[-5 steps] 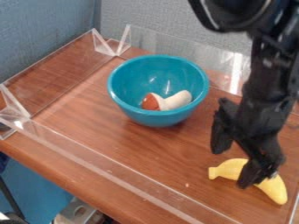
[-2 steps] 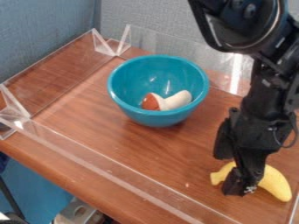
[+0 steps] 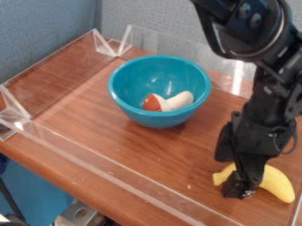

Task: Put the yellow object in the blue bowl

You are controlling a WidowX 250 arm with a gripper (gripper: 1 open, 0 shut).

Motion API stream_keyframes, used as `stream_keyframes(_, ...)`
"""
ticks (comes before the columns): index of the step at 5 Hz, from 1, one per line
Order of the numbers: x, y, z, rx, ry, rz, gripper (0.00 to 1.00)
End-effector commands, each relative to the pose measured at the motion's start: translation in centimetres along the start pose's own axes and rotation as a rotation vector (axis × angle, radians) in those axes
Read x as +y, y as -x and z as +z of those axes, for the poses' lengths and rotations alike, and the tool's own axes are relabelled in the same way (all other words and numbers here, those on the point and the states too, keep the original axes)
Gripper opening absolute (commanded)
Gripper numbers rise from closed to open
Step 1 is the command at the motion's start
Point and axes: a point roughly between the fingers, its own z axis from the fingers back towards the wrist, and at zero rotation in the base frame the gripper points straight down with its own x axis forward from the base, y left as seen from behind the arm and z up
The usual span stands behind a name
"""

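The yellow object (image 3: 278, 185), a curved banana-shaped toy, lies on the wooden table at the lower right. My gripper (image 3: 249, 181) points straight down over its left half with the jaws open, one on each side of it. The near black finger (image 3: 245, 184) hides part of the toy, whose left tip (image 3: 221, 177) shows beside it. I cannot tell whether the fingers touch it. The blue bowl (image 3: 132, 78) stands upright at the table's middle, to the left of and behind the gripper. A small red-and-white piece (image 3: 167, 102) lies inside it.
Low clear acrylic walls (image 3: 71, 141) fence the wooden tabletop (image 3: 106, 132) on all sides, with triangular braces at the far corner (image 3: 116, 42) and left corner (image 3: 14, 115). A blue cloth backdrop (image 3: 48, 26) hangs behind. The black arm (image 3: 253, 35) rises above the gripper at the right.
The wrist has rolled, so the two fingers that stood side by side now line up across the yellow object. The gripper stays open and the toy has moved slightly.
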Motion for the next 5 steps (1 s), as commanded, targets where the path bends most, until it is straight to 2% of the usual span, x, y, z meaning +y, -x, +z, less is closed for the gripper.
stream_keyframes(1,1.2,-0.3,0.9,-0.037,-0.037,0.017,1.0)
stream_keyframes(3,1.9,-0.4,0.5,-0.04,-0.054,0.029,1.0)
stream_keyframes(5,2.4,-0.6,1.1,-0.047,-0.089,0.037,1.0)
